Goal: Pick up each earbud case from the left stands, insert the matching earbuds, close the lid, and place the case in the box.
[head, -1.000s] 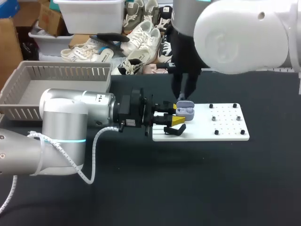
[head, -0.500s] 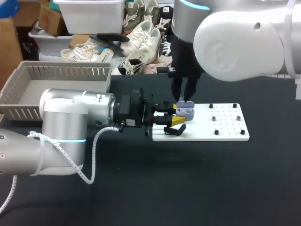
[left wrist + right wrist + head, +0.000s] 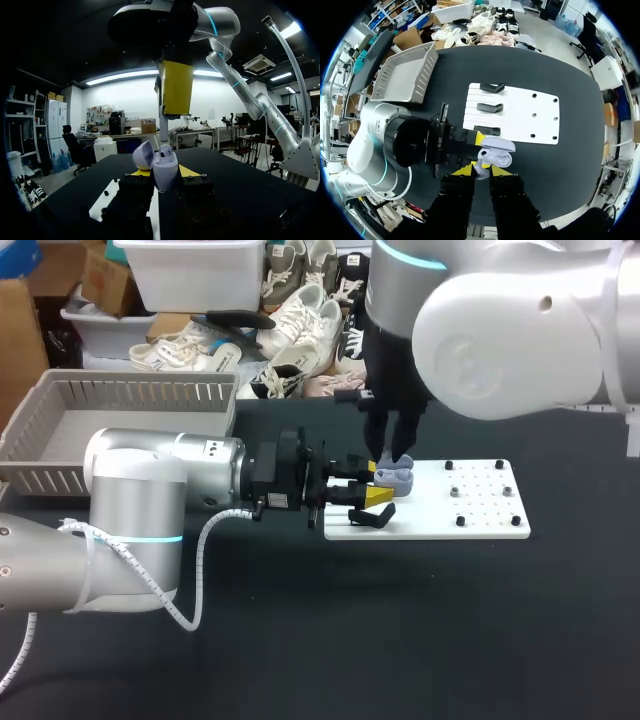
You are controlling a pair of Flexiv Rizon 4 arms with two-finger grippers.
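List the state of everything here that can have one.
earbud case: lid open, one earbud visible inside.
left pincer: shut on the earbud case.
right pincer: directly above the earbud case; shut on an earbud.
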